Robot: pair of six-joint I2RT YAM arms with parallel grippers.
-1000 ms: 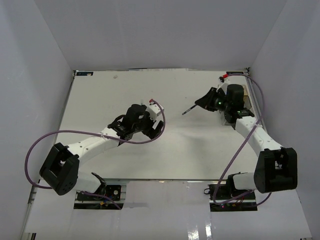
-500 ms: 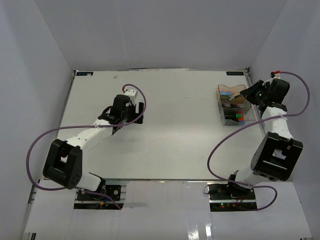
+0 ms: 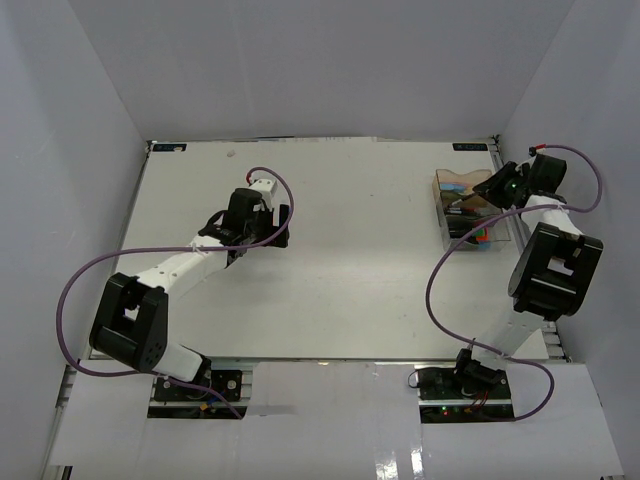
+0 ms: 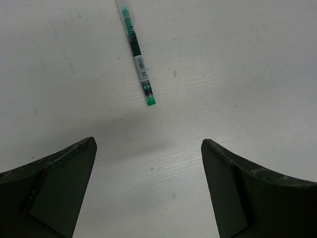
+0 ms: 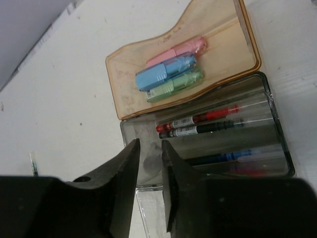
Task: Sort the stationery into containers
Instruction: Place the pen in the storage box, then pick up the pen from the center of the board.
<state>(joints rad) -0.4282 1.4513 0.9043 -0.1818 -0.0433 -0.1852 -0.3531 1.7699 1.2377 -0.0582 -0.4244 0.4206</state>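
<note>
**One Pen Out, the Others in Their Trays**

From the top view we see both arms at once. The left arm reaches over the middle-left of the table. The right arm reaches to the three trays at the far right side. From up there the trays look tiny, and we cannot count what is in them.

The left wrist view shows us the green pen. It lies flat on the table, alone, a little way ahead of the left gripper. The fingers there are spread wide apart, and nothing is between them.

The right wrist view shows us the inside of the trays. The amber tray and the two clear trays touch side by side. The right gripper hangs over the near end of the middle tray. Its fingers are close together with a thin gap, and we see nothing in that gap.

Now we count. There are three trays. The amber tray holds three pastel pieces lying snug together: one pink piece, one blue piece and one mint piece. In the middle tray we count one red pen, one black pen just beside it and one blue pen. One more red thing lies there, partly hidden.
</note>
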